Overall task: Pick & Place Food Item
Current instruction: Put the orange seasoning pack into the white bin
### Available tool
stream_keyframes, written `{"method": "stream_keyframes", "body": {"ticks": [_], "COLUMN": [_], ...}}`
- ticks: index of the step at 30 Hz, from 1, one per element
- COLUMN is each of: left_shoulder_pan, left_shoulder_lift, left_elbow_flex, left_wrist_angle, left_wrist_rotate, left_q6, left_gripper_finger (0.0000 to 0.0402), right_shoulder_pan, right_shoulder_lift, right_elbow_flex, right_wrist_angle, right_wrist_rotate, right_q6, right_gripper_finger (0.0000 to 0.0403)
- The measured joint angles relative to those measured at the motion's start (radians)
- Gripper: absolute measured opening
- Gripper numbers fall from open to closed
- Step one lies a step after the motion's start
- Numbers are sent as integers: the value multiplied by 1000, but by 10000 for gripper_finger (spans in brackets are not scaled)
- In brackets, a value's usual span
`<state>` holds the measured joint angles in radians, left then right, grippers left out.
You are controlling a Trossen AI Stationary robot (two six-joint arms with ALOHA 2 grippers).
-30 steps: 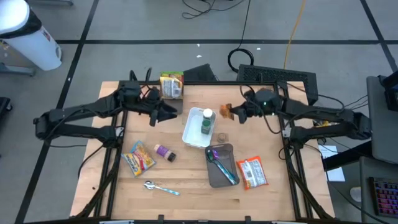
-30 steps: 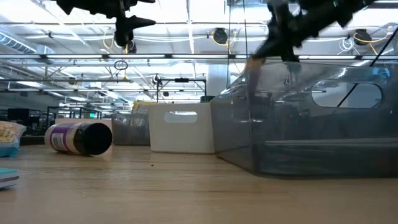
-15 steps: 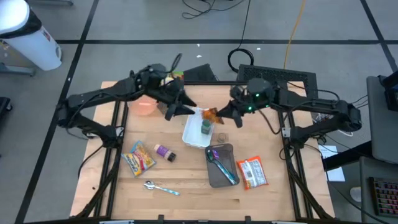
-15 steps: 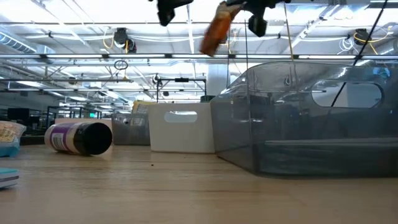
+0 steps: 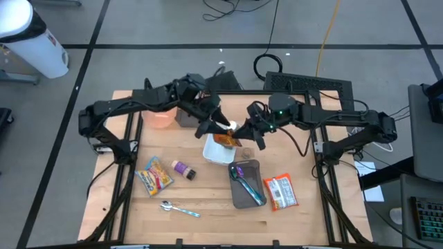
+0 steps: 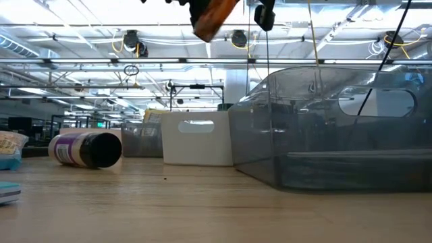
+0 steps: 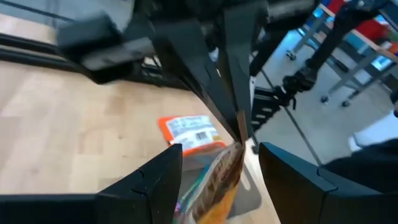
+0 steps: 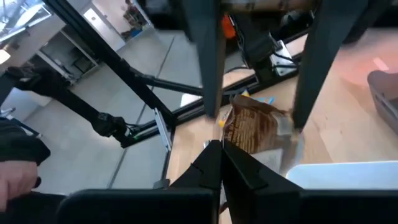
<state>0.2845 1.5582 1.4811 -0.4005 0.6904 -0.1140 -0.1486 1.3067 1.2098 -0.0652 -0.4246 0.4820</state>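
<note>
An orange-brown food packet (image 5: 225, 140) hangs in the air over the white bin (image 5: 211, 153) at the table's middle. My right gripper (image 5: 239, 134) reaches in from the table's right and is shut on it. My left gripper (image 5: 216, 127) comes from the left and is open. Its two fingers (image 7: 163, 173) stand on either side of the packet (image 7: 221, 182) with a gap showing. In the low view the packet (image 6: 213, 16) shows tilted at the top edge. My right gripper pinches the packet's edge (image 8: 232, 138) between its two shut fingers, which come about level from the table's right. The packet (image 8: 256, 126) sticks out past the fingertips, tilted, lifted clear above the white bin.
A grey bin (image 5: 250, 199) with utensils sits near the white bin. A red-white packet (image 5: 280, 192) lies to its right. A yellow packet (image 5: 154, 176), a purple can (image 5: 183, 169) and a spoon (image 5: 180, 209) lie front left. A pink bowl (image 5: 159, 117) stands far left.
My right gripper has carried the packet up and toward the table's left, from just right of the white bin to above the white bin. My left gripper has swung up and toward the right, turning, until its open fingers flank the packet.
</note>
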Motion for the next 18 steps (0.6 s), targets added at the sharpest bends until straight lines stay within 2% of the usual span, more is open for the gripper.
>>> {"method": "stream_keyframes", "body": {"ticks": [18], "left_shoulder_pan": [-23], "left_shoulder_lift": [24], "left_elbow_flex": [0], "left_wrist_angle": [14], "left_wrist_rotate": [18], "left_q6": [-4], "left_gripper_finger": [218], "right_shoulder_pan": [0], "right_shoulder_lift": [1], "right_elbow_flex": [0], "right_wrist_angle": [1], "right_wrist_rotate": [-26], "right_q6": [2], "right_gripper_finger": [0]}}
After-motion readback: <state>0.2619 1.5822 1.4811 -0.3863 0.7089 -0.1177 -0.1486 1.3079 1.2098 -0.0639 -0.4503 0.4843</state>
